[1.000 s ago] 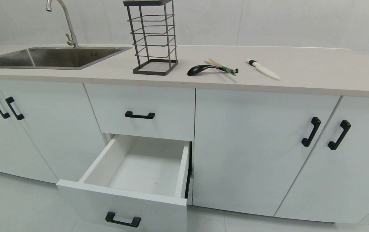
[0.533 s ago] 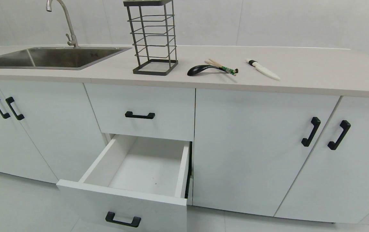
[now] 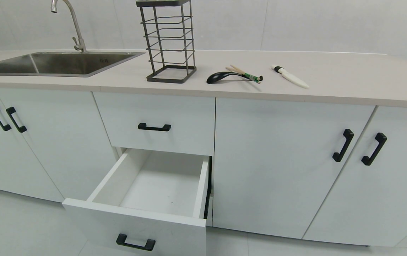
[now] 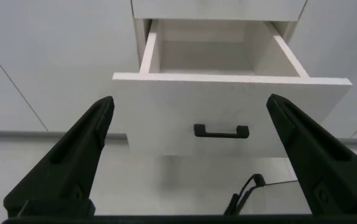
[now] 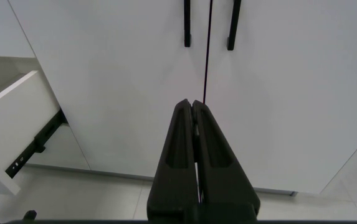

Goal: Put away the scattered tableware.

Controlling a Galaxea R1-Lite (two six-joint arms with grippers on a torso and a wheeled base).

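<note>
Both sets point forward: left fingers (image 4: 72,162) spread wide before the open drawer (image 4: 228,102); right fingers (image 5: 181,149) pressed together, empty, before closed doors (image 5: 103,74). Spoon (image 3: 221,76), chopsticks (image 3: 244,73) and knife (image 3: 290,76) lie on the table (image 3: 349,78).

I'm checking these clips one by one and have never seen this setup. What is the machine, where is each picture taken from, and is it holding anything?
It is a wheeled robot with two arms, each ending in a gripper. The large picture comes from a camera on its head, looking down at a kitchen counter. On it lie a black spoon, chopsticks by its handle, and a white knife, near a wire rack and a sink. Below, one drawer stands pulled open. The two small pictures come from cameras on the wrists. The left gripper, fingers spread wide, faces that open drawer. The right gripper, fingers pressed together, faces shut cabinet doors. Neither holds anything.
</note>
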